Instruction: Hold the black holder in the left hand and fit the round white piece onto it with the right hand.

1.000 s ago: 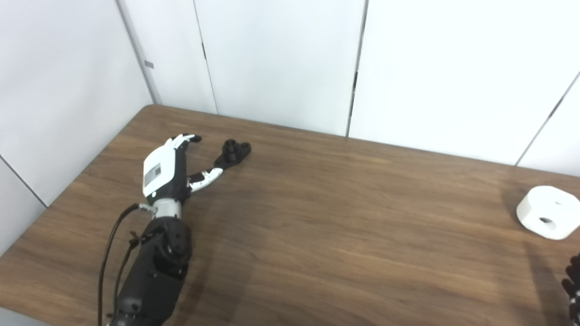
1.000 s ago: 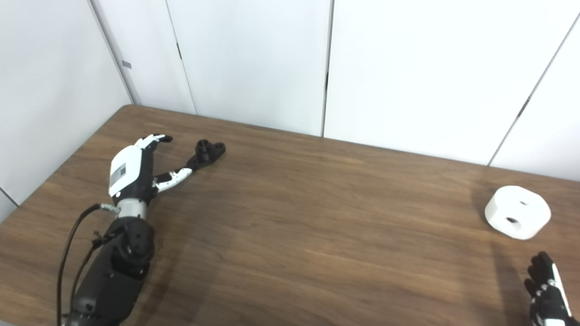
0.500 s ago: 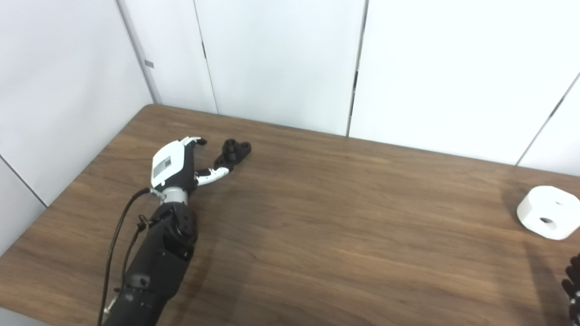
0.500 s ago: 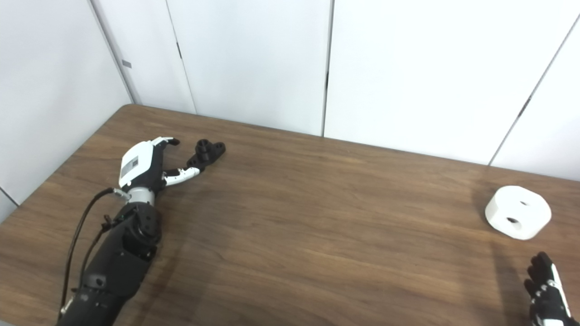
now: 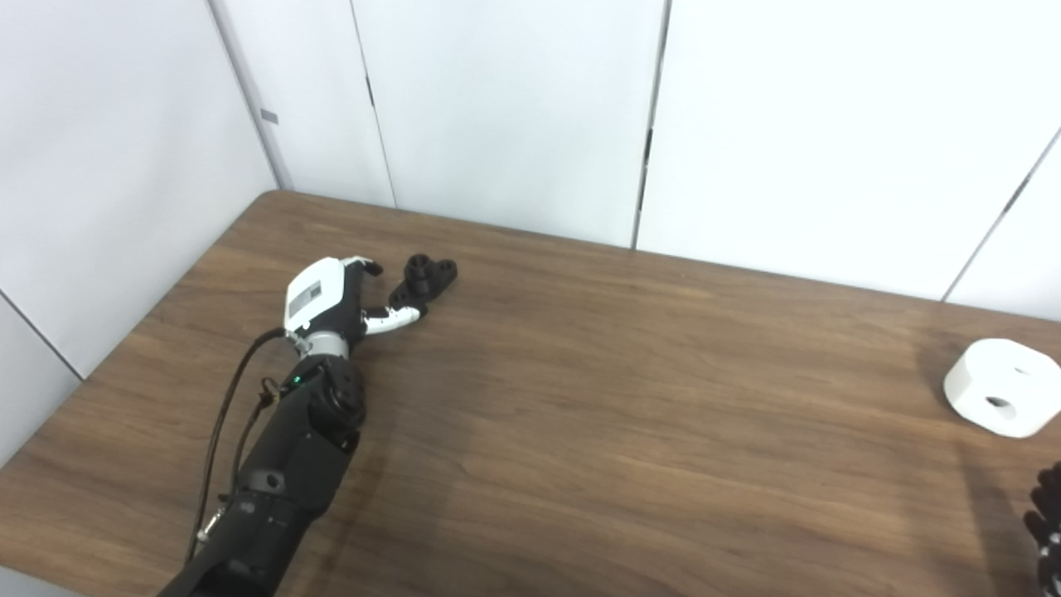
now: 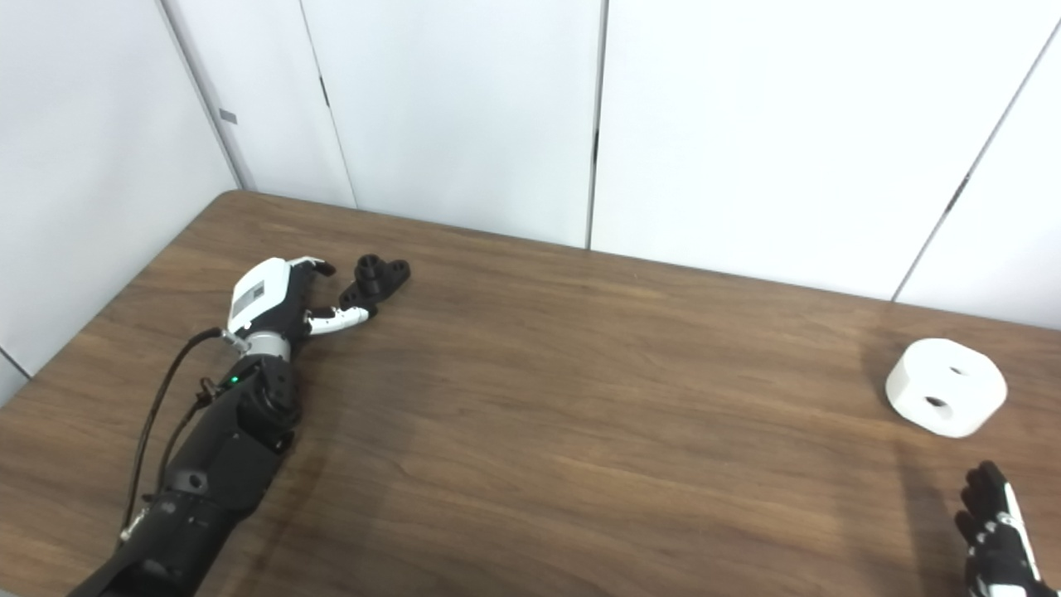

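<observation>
The left hand (image 5: 327,292) has reached forward, fingers spread and empty, thumb beside the black holder (image 5: 423,279); grasp likely next. The right hand (image 6: 995,535) waits, fingers apart, near the white piece (image 6: 945,398).

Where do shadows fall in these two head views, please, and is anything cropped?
Left eye view: a soft shadow lies on the table right of the left robot hand; the right robot hand is cropped at the edge. Right eye view: the round white piece casts a faint shadow leftward; the black holder looks slightly soft.
</observation>
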Controlling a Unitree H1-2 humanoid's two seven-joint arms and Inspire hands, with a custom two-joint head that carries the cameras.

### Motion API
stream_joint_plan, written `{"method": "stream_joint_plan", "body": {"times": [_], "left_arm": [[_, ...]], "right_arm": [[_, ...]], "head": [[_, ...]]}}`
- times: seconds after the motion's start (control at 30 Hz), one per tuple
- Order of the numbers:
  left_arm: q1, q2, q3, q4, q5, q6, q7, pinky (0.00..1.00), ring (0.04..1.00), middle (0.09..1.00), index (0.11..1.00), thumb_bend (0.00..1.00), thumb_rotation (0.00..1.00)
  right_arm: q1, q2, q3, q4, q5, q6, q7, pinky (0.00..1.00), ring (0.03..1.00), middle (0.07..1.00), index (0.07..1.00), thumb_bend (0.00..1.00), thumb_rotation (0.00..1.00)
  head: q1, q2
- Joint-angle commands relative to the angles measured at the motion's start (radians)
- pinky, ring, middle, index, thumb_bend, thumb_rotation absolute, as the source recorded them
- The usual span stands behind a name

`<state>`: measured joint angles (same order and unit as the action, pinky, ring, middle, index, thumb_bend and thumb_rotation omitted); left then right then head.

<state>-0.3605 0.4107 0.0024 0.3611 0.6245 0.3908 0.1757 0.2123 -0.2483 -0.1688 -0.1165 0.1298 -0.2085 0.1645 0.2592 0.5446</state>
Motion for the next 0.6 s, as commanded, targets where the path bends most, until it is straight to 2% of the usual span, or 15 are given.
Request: {"method": "stream_joint_plan", "body": {"times": [0.0,0.23,0.33,0.57], "left_arm": [[-0.059,0.033,-0.005,0.001,0.0,-0.024,0.019,0.97,0.939,0.889,0.756,0.88,0.41],[-0.072,0.032,-0.021,0.03,-0.013,-0.035,0.032,0.95,0.934,0.875,0.718,0.86,0.36],[-0.072,0.034,-0.03,0.029,-0.013,-0.038,0.032,0.95,0.93,0.865,0.684,0.85,0.36],[-0.07,0.03,-0.038,0.011,-0.024,-0.038,0.023,0.95,0.929,0.859,0.666,0.83,0.33]], "right_arm": [[0.057,0.052,0.027,0.055,0.009,-0.013,-0.007,1.0,1.0,0.991,1.0,0.57,1.0],[0.059,0.051,0.029,0.057,0.002,-0.013,-0.007,1.0,1.0,0.997,1.0,0.58,1.0],[0.06,0.054,0.029,0.051,0.007,-0.005,-0.008,1.0,1.0,0.994,1.0,0.59,1.0],[0.06,0.054,0.03,0.051,0.001,-0.005,-0.01,1.0,1.0,0.987,1.0,0.6,1.0]], "head": [[0.001,0.001],[-0.003,0.002],[-0.004,0.002],[-0.006,0.004]]}}
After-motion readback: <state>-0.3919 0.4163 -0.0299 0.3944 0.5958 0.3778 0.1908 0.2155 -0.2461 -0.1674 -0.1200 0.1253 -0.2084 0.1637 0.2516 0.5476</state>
